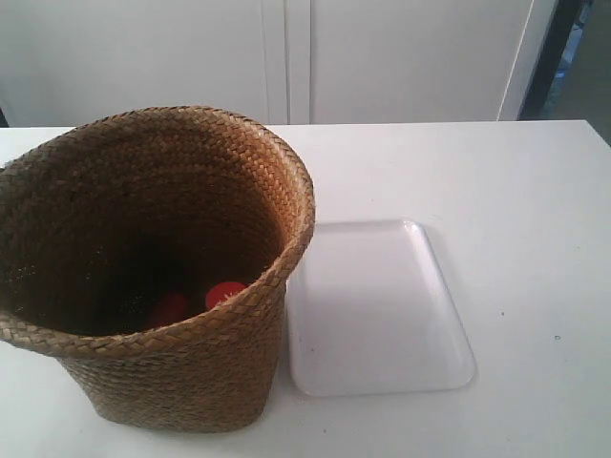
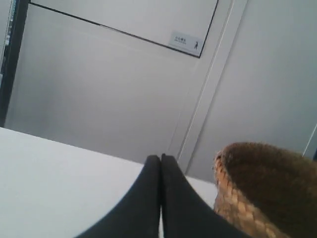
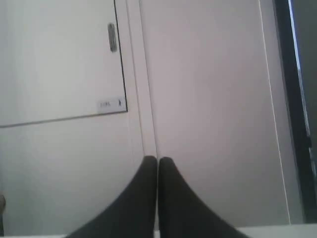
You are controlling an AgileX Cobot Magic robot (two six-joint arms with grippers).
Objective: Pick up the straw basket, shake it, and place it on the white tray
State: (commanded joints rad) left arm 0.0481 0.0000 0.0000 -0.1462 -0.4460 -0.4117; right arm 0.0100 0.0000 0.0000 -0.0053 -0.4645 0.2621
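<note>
Standing just beside white tray [image 1: 377,305]: straw basket [image 1: 162,377] | left end effector [image 2: 161,157] clenched | right end effector [image 3: 157,159] clenched

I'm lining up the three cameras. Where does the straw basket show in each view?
Exterior: basket fills the left half, beside the tray.
Left wrist: its rim shows beside the shut left gripper.
Right wrist: only a sliver of its rim shows at the left edge.
Shared landmark: the white panelled wall behind.

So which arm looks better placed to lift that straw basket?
Probably the left: the left gripper, shut, has the straw basket close beside it, while the right gripper, also shut, faces only cabinet doors, with only a sliver of the basket in its view.
</note>
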